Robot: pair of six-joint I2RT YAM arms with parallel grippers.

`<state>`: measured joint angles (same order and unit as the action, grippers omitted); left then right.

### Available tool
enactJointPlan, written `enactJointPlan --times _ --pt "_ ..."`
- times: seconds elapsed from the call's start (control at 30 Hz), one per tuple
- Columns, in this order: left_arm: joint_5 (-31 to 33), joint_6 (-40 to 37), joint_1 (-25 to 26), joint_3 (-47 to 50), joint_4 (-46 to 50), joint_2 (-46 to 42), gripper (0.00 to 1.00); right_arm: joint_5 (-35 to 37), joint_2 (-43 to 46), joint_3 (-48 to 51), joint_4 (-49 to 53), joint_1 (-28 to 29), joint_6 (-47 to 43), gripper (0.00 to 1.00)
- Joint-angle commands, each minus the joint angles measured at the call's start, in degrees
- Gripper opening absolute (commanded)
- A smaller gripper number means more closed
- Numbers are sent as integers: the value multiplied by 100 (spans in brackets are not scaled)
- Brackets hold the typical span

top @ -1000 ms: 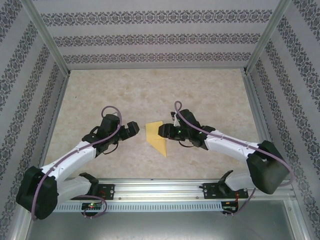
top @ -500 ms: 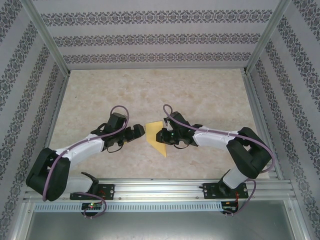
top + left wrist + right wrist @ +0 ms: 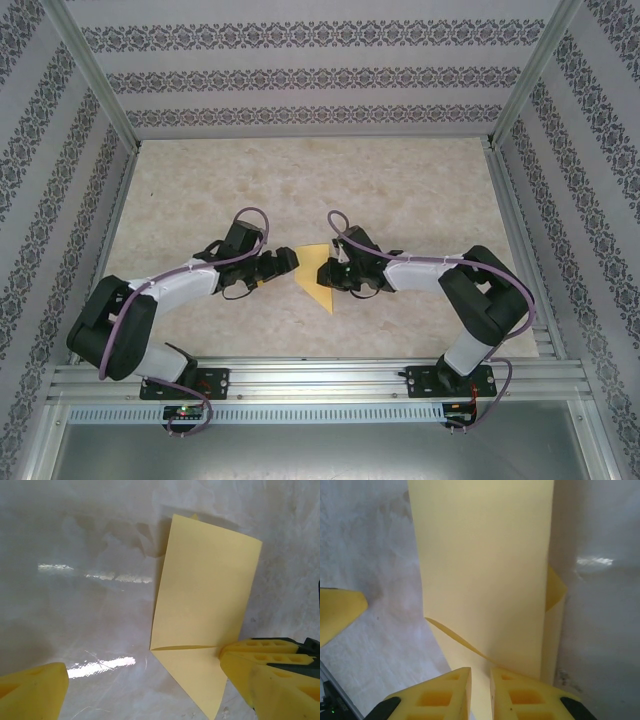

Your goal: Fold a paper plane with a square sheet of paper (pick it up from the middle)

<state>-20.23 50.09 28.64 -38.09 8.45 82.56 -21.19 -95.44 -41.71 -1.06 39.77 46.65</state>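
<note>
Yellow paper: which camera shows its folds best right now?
Left wrist: the yellow paper lies almost whole in frame, its crease plain. Top external shows it small and partly covered. Right wrist crops it close, its edge between the jaws of the right gripper.

I run two arms of the same build. The left arm [image 3: 180,286] and the right arm [image 3: 410,275] have glossy white shells on the long links and bulky black housings at the joints. A mauve cable [image 3: 247,214] runs along each arm from wrist to base. Each black base [image 3: 190,383] at the near edge of the tabletop has a small green light [image 3: 183,410]. On my wrist feeds, the left gripper [image 3: 145,665] and the right gripper [image 3: 480,672] have bright yellow fingers [image 3: 522,697]. These are blocky wedges with rectangular pockets moulded in, set on black mounts [image 3: 312,647].
</note>
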Motion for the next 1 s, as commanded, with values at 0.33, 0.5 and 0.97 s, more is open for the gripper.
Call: enactJointPlan --times 0.33,0.5,0.97 --pt "-115 86 478 -679 2 677 88 -368 -316 656 -1315 -268 355 18" --pt "-55 207 602 -845 11 960 85 -355 -335 760 -1397 -286 380 18" --pt "-187 527 759 -921 -336 1271 73 -307 -335 901 -1417 -389 404 18"
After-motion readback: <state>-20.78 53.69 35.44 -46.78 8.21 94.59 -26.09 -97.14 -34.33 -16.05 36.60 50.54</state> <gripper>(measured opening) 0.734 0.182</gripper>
